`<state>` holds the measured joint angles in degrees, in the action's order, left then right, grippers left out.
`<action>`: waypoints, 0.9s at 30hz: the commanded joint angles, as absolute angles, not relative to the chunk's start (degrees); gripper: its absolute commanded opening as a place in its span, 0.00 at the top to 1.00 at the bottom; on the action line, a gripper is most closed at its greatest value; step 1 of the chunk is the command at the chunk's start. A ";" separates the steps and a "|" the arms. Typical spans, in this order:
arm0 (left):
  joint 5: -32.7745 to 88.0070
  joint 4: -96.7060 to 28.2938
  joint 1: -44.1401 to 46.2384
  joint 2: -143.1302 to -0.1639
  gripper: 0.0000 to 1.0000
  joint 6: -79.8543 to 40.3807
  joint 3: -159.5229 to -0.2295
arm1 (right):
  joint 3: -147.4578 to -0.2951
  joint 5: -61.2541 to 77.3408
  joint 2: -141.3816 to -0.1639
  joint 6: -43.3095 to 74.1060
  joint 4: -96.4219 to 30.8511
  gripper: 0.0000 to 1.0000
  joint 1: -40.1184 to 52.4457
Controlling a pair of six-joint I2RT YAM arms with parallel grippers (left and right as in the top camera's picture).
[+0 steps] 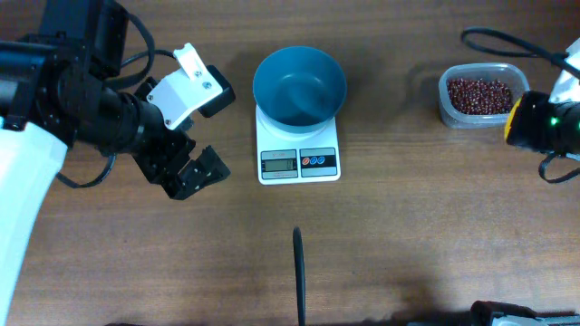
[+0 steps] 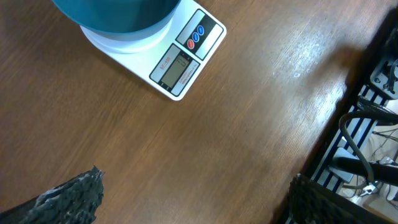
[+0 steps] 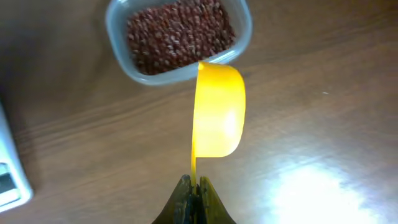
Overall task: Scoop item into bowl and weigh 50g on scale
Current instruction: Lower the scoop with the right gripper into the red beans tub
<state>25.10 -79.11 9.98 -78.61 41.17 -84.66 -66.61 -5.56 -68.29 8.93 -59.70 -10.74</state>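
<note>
Two hands: the left hand [image 1: 192, 174] gapes over woodgrain tabletop [image 1: 408, 226] beside the round blue bowl [image 1: 299, 86] on its square white scale [image 1: 298, 161], the right hand [image 3: 194, 190] pinches a glossy yellow scoop [image 3: 217, 118] by the clear tub [image 3: 118, 37] of beans [image 3: 180, 34].

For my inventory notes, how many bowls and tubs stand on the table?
2. The blue bowl sits on the scale at centre; the clear tub of beans stands far right. None seems hidden.

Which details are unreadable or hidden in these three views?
Small white square digital scale: display digits too small overhead, illegible in left wrist view.
Round blue plastic bowl: cut off by left wrist view's top edge.
Yellow plastic scoop: turned sideways in right wrist view, so its inside is hidden.
</note>
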 commanded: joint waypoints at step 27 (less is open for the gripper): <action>26.11 -79.15 10.13 -77.54 0.01 42.30 -85.60 | -101.58 -6.02 -99.46 -11.40 -73.25 0.96 -10.85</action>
